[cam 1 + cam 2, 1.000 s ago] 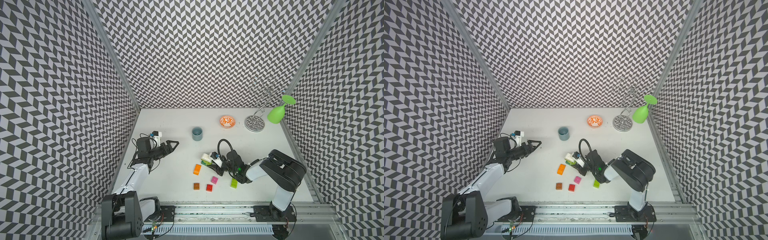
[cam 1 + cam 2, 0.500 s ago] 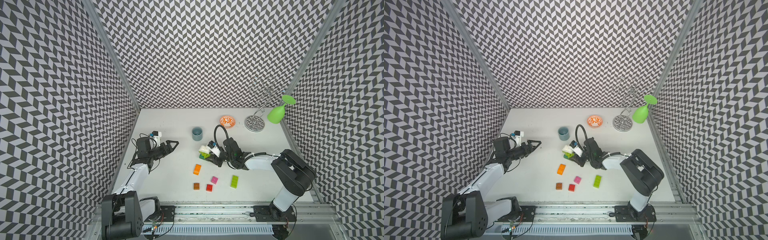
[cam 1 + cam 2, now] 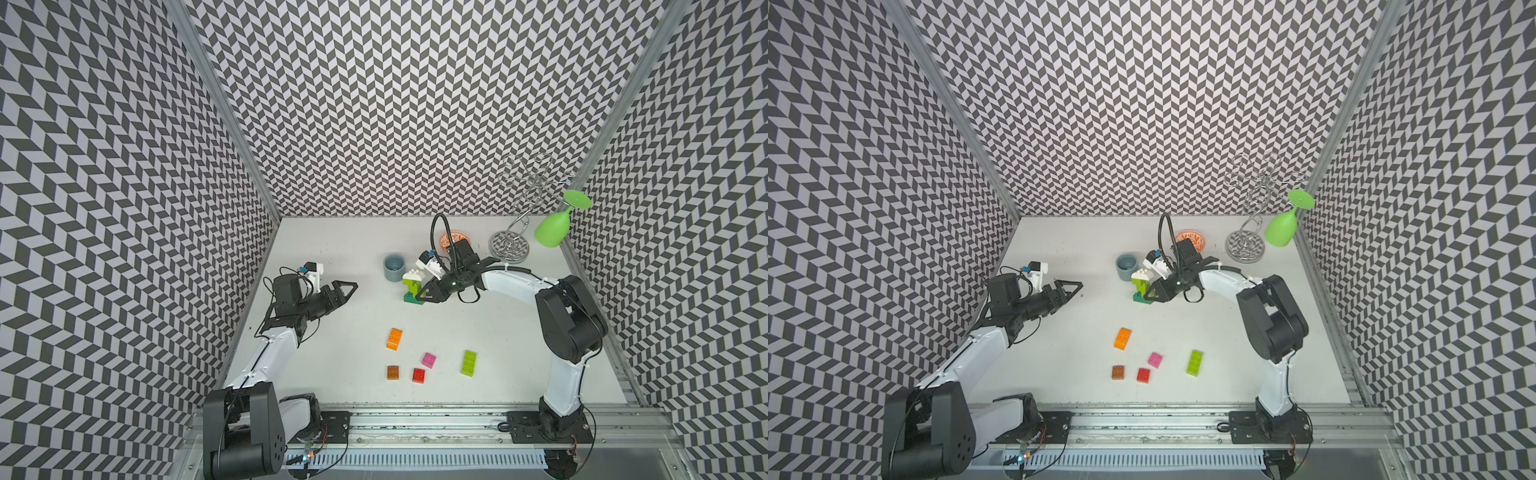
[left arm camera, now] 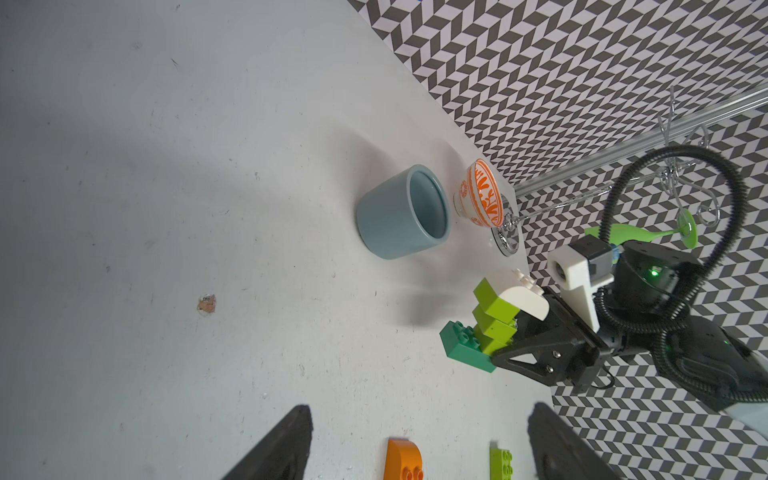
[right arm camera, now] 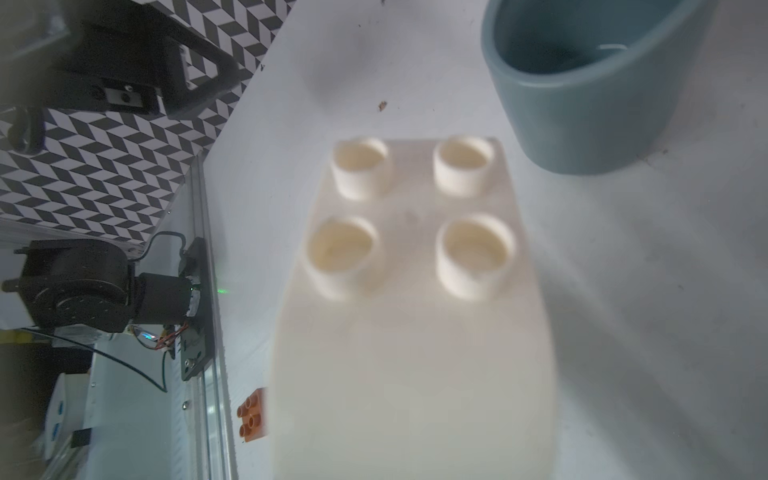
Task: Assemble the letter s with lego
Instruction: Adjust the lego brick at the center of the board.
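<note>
Watching remotely, I see the right gripper [image 3: 419,294] clenched on the brick stack [image 3: 410,284]. It is a leaning column with a dark green brick [image 3: 409,299] at its foot, lime green bricks [image 4: 496,309] in the middle and a white brick [image 3: 412,274] with a curved end on top. I cannot tell whether the foot touches the table [image 3: 332,249]. In the right wrist view the white brick's four studs fill most of the picture, blurred, so I cannot see the fingers there. The grey-blue cup [image 3: 393,267] stands just beside the stack on its far side and is the closest obstacle. The orange-patterned bowl [image 3: 453,239] sits behind the right wrist, near the back wall [image 3: 415,166]. The wire rack [image 3: 509,249] stands in the far right corner, and a green goblet [image 3: 550,228] hangs bowl-down from it, close to the right wall [image 3: 665,249]. The left gripper [image 3: 348,289] hovers released with nothing between its fingers, well apart from the stack, and bare table lies between them. Toward the front rail [image 3: 415,419] five loose bricks lie flat and separate. The orange brick [image 3: 394,338] is nearest the stack. Beyond it are the pink brick [image 3: 429,360], the red brick [image 3: 419,375], the brown brick [image 3: 393,372] and the lime oblong brick [image 3: 469,363]. White surface stretches between these and the stack, and the right arm's elbow rides near the right wall.
</note>
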{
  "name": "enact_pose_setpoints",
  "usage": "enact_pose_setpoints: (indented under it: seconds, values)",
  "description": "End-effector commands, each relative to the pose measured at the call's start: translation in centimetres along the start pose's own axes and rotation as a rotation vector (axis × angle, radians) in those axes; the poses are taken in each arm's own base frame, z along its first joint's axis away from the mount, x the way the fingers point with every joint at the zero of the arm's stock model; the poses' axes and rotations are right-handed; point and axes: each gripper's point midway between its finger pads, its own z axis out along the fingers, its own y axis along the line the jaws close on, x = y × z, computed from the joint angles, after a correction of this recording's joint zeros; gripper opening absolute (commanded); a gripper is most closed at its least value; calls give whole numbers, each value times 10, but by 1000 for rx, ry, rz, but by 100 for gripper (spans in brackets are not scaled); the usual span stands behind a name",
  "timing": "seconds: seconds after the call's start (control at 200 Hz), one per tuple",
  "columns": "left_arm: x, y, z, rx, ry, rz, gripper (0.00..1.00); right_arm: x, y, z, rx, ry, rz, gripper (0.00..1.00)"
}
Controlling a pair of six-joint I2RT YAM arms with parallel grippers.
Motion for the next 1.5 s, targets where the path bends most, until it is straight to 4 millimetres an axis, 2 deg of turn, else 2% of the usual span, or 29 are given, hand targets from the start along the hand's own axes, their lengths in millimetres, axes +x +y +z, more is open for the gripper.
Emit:
enact_pose_setpoints:
  seconds: [0.0,0.205,0.401,0.796,1.497]
  values:
    - [-9,-6,-2,17,-19,30,83,6,-5,-5,-56,39,105,23]
    - [-10,-6,-2,18,-21,29,83,4,-24,8,-87,46,168,24]
    - [-9,-5,-3,14,-22,29,83,-1,-32,19,-126,42,191,26]
    - [-10,-5,-5,15,-28,27,83,5,-65,15,-111,33,268,38]
    - [-10,-5,-6,13,-33,28,84,-4,-78,15,-115,15,293,45]
